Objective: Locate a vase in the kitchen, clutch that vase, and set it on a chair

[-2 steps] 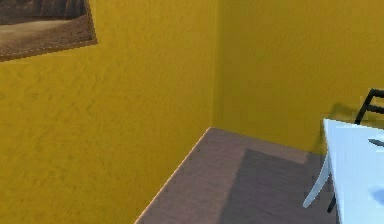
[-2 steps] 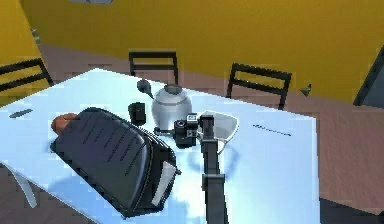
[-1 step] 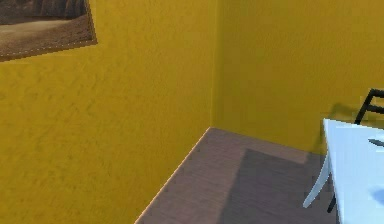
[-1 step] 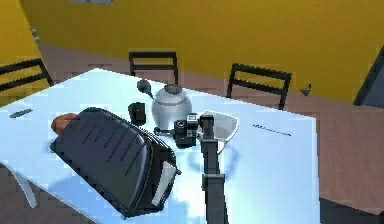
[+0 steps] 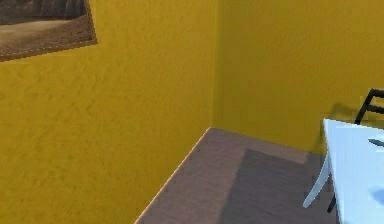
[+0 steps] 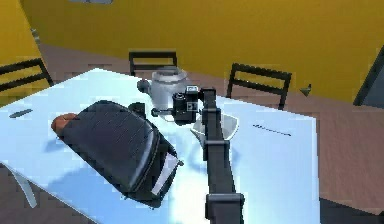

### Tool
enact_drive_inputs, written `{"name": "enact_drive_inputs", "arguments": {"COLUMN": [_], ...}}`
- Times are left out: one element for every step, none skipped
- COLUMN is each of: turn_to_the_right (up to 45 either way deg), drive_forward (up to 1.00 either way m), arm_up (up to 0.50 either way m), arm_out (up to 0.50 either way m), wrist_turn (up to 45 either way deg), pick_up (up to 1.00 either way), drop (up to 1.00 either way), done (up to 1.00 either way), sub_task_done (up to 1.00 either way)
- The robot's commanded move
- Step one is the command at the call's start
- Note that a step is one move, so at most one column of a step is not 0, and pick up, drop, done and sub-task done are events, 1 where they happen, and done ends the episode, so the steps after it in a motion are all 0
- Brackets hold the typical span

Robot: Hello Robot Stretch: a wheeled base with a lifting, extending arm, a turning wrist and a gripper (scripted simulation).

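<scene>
Vase (image 6: pixel 170 85), arm side view: taken to be the pale grey, wide-mouthed vessel standing upright on the far half of the white worktop (image 6: pixel 290 150), close to the edge faced by a dark chair (image 6: pixel 258 82). Approached by the arm (image 6: pixel 220 165), stretched across the worktop from the bottom edge to bring the gripper (image 6: pixel 165 112) to the vessel's near side. Cannot tell touching from just short of it, nor fingers spread from fingers pressed together. With the vase resting on the worktop right behind the gripper, cannot tell holding from not holding either. To the left, a black backpack (image 6: pixel 120 148) lying flat, with a small reddish-brown thing (image 6: pixel 65 122) at its far corner. Probably the reason for reaching in along the bag's right side and not over it. Just right of the arm, a shallow white dish (image 6: pixel 230 125). Judged to be the grasping step, lift not yet made.

Forward view: yellow walls meeting at a corner, a framed picture (image 5: pixel 45 25) high on the left, brown floor (image 5: pixel 230 180) below. At the right edge, a corner of the white worktop (image 5: pixel 360 175) with a dark chair (image 5: pixel 372 105) behind it. Parked side-on to the worktop, presumably to let the arm extend straight across it. Chairs near at hand for the setting-down to come.
</scene>
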Motion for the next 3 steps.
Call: {"name": "enact_drive_inputs", "arguments": {"turn_to_the_right": [0.0, 0.0, 0.0], "drive_forward": [0.0, 0.0, 0.0], "arm_up": [0.14, 0.0, 0.0], "arm_out": [0.0, 0.0, 0.0], "wrist_turn": [0.0, -45.0, -45.0], "pick_up": [0.0, 0.0, 0.0], "drop": [0.0, 0.0, 0.0], "done": [0.0, 0.0, 0.0], "sub_task_done": [0.0, 0.0, 0.0]}}
